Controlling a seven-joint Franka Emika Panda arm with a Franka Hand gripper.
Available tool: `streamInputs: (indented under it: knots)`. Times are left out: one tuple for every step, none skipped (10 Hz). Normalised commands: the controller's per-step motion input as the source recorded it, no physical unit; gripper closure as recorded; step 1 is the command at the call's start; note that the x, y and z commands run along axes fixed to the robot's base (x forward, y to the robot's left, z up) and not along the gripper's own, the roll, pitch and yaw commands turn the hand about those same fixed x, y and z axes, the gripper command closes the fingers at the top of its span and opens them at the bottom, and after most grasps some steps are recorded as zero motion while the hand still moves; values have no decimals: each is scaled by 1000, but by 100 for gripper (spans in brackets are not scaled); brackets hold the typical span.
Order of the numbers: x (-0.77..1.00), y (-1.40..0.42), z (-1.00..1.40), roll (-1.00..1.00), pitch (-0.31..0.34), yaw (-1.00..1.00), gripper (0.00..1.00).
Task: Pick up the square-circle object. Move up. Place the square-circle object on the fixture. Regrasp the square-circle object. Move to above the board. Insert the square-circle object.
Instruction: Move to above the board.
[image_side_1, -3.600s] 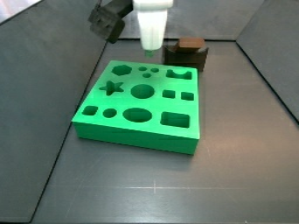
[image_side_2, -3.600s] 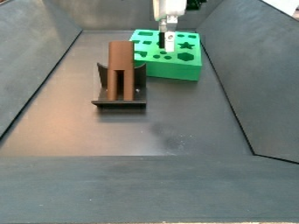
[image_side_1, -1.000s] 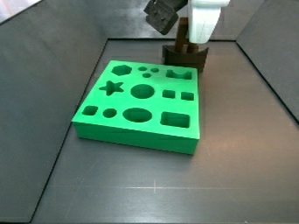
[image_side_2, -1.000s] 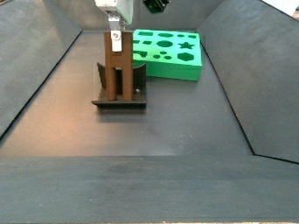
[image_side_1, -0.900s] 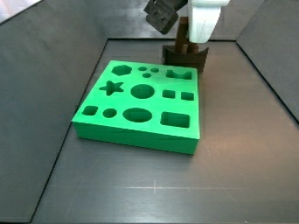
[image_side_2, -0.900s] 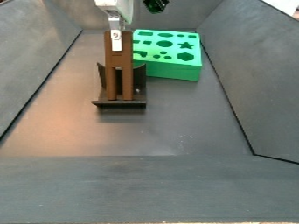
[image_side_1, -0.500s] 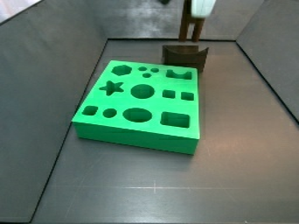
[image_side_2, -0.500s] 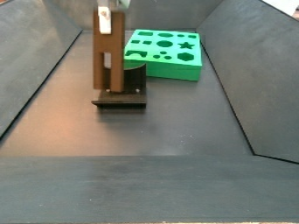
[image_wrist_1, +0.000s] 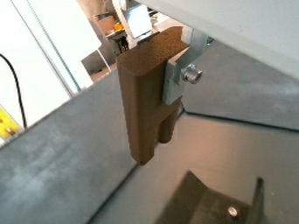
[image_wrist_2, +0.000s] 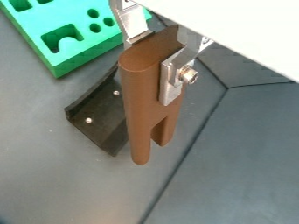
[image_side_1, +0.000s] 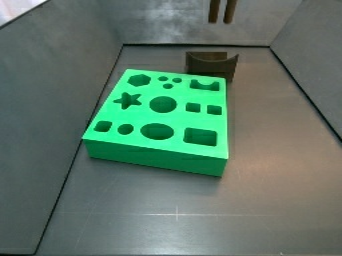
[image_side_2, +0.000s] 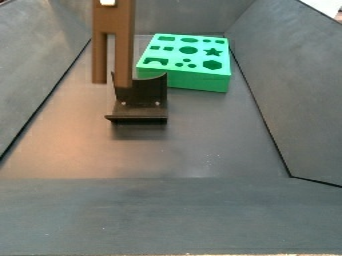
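My gripper (image_wrist_1: 158, 52) is shut on the square-circle object (image_wrist_1: 146, 105), a slim brown peg that hangs upright between the silver fingers (image_wrist_1: 181, 74). Both wrist views show the grip near the peg's upper end (image_wrist_2: 146, 105). The peg is in the air above the fixture (image_wrist_2: 103, 118), a dark block with a notch, and clear of it. In a side view the peg (image_side_2: 111, 40) hangs over the fixture (image_side_2: 139, 100); in a side view only its lower tip (image_side_1: 221, 10) shows above the fixture (image_side_1: 211, 65). The gripper itself is cut off in both side views. The green board (image_side_1: 154, 152) lies beside the fixture.
Dark sloping walls (image_side_2: 40, 90) close in the grey floor on both sides and at the back. The board (image_side_2: 194, 78) lies close behind the fixture, and a corner of the board (image_wrist_2: 35, 44) shows in a wrist view.
The gripper went from above the board to the peg standing in the fixture, shut on it, and has lifted it straight up, clear of the fixture.
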Motion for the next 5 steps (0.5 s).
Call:
streamInputs:
  knots:
    - [64, 146, 925, -61, 180, 20, 100]
    - [43, 67, 712, -65, 162, 43, 100]
    - [34, 33, 554, -67, 148, 50, 100]
    - [28, 20, 451, -67, 141, 53, 100]
    - [24, 4, 195, -63, 123, 49, 100]
